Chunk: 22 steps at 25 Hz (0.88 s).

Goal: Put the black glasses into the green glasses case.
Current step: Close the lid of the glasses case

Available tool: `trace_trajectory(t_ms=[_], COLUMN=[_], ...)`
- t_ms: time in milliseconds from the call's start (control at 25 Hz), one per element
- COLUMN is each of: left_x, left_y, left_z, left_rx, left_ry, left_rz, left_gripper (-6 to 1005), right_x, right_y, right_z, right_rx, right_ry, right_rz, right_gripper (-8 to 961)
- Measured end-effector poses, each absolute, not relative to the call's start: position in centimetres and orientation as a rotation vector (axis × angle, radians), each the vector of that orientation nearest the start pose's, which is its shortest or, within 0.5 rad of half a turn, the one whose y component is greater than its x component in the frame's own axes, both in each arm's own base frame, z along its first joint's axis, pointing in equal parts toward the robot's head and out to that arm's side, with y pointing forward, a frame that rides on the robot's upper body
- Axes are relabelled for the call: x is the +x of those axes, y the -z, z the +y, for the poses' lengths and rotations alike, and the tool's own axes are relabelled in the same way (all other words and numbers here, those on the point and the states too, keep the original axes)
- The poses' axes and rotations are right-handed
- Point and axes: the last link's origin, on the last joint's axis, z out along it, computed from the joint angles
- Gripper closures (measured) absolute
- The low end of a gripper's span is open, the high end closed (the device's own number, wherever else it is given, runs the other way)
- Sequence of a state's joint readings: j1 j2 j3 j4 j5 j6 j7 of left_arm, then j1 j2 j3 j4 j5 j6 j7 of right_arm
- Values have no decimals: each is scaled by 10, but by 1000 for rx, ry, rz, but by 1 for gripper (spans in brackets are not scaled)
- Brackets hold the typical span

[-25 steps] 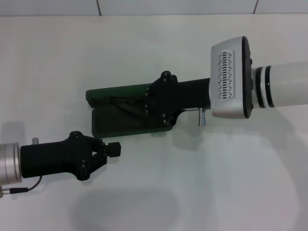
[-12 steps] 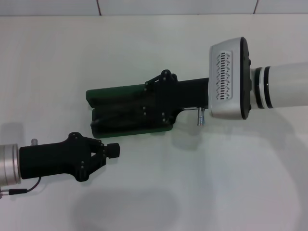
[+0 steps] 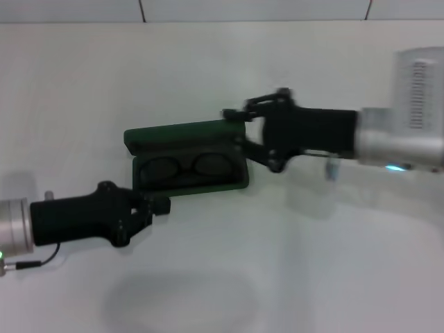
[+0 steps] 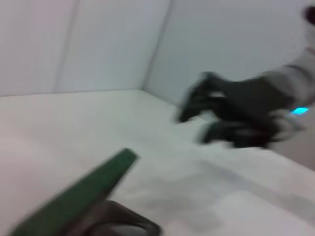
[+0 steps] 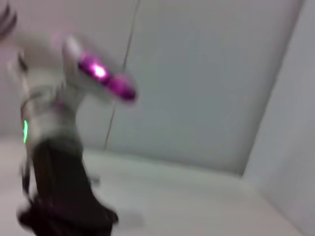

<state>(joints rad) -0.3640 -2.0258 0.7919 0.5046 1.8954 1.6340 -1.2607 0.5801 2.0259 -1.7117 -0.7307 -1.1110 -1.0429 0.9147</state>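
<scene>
A plain white counter [image 3: 222, 277] fills the head view, with a tiled wall edge along the top of the frame. At centre left lies the dark green, velvety, rounded-corner hinged glasses case [image 3: 182, 133], open, its lid standing along the upper side. The thin black-framed glasses [image 3: 186, 167] lie inside its lower half, both roundish lenses facing up, so the placing looks done and only the lid is not yet shut.

The right gripper [image 3: 239, 128] sits at the case's upper right corner, well above its rim; its jaws stand apart and hold nothing. The left gripper [image 3: 161, 205] is at lower left, its tip just below the case's front edge, jaws together and empty.

The glasses are probably light and fragile, with slender temples that bend easily and lenses that smear; the frame bridge or a rim would be the safer hold. The case looks stiff, its velvet offering grip; its lid edge is the natural place to push.
</scene>
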Motion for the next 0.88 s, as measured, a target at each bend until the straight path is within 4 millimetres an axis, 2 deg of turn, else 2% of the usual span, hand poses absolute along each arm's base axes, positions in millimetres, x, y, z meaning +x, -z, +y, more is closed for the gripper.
trace_trajectory(t_ms=[80, 120, 200, 360, 480, 880], left_x=[-309, -310, -310, -307, -309, -318], left_y=[10, 10, 11, 10, 10, 3], left_z=[271, 281, 284, 301, 313, 334], left_rx=[-2721, -2690, -2680, -2635, -2584, -2516], left_ry=[765, 728, 714, 685, 645, 496], left_rz=[-774, -784, -790, -797, -805, -779], left_gripper=[965, 965, 965, 964, 963, 962], right_x=[174, 183, 204, 233, 244, 258], right_y=[61, 55, 42, 29, 27, 25], right_z=[346, 342, 331, 312, 304, 294], right_rx=[-2676, -2660, -2623, -2590, -2584, -2567], right_ry=[-796, -826, -889, -982, -998, -982], right_rz=[-112, -70, 19, 151, 183, 195], right_gripper=[697, 678, 640, 564, 507, 117])
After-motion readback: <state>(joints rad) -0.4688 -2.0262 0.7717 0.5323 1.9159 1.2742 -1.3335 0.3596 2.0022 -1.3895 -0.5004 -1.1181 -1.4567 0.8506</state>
